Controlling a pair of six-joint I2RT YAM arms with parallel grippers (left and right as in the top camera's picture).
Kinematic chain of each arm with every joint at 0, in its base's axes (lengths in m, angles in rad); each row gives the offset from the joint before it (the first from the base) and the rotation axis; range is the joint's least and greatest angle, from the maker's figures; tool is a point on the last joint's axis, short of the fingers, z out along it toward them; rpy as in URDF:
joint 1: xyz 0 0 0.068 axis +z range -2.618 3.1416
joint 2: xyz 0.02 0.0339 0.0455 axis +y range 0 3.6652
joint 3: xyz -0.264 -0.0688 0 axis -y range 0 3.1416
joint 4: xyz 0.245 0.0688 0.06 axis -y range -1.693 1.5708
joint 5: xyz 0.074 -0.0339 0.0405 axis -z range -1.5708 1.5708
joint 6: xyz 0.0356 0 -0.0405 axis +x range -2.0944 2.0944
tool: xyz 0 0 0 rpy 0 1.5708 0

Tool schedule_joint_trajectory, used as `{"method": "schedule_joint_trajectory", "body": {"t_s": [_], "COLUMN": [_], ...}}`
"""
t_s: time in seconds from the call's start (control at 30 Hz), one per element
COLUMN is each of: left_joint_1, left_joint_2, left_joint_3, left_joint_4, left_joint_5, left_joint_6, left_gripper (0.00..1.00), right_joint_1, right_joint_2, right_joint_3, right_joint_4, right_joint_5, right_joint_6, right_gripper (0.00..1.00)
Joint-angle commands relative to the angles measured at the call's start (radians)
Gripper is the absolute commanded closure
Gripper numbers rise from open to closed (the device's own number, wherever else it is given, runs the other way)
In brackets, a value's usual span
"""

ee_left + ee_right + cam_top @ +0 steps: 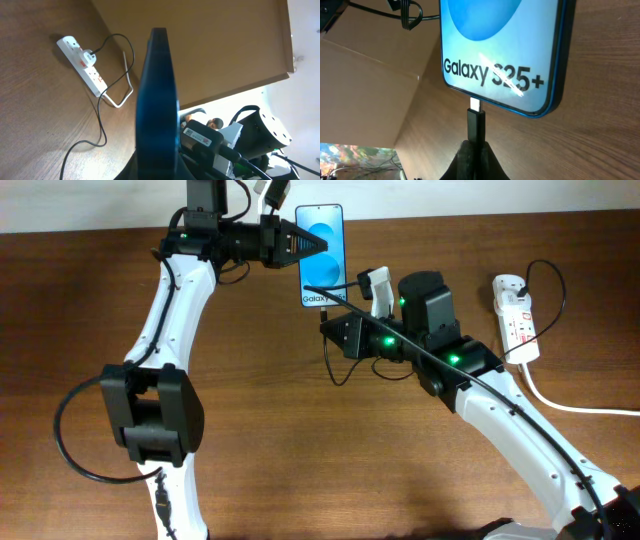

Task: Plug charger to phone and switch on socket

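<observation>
The phone (322,250), with a blue screen and "Galaxy" text, is held up off the table by my left gripper (306,246), which is shut on its side edge. In the left wrist view the phone (157,95) shows edge-on between the fingers (157,170). My right gripper (332,318) is shut on the charger connector (476,125) just below the phone's bottom edge (505,45). The metal tip meets the port, and how deep it sits is unclear. The thin black cable (470,375) runs back under the right arm. The white socket (516,315) lies at the right.
The socket's thick white cord (570,405) runs off to the right edge. A black plug lead loops above the strip (545,275). The socket also shows in the left wrist view (82,65), with the black cable (100,125) on the wood beside it.
</observation>
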Motion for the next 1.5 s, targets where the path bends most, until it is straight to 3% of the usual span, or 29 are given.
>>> {"method": "schedule_joint_trajectory", "body": {"t_s": [0.0,1.47], "left_joint_1": [0.001,0.000], "left_joint_2": [-0.007,-0.007], "left_joint_3": [0.011,0.011], "left_joint_4": [0.003,0.003], "left_joint_5": [0.019,0.062], "left_joint_6": [0.008,0.001], "left_gripper": [1.00,1.00], "right_joint_1": [-0.007,-0.008], "right_joint_2": [0.002,0.002], "right_joint_3": [0.007,0.007], "right_joint_4": [0.000,0.001], "right_joint_5": [-0.010,0.010], "right_joint_6": [-0.011,-0.033], "right_gripper": [0.96,0.96]}}
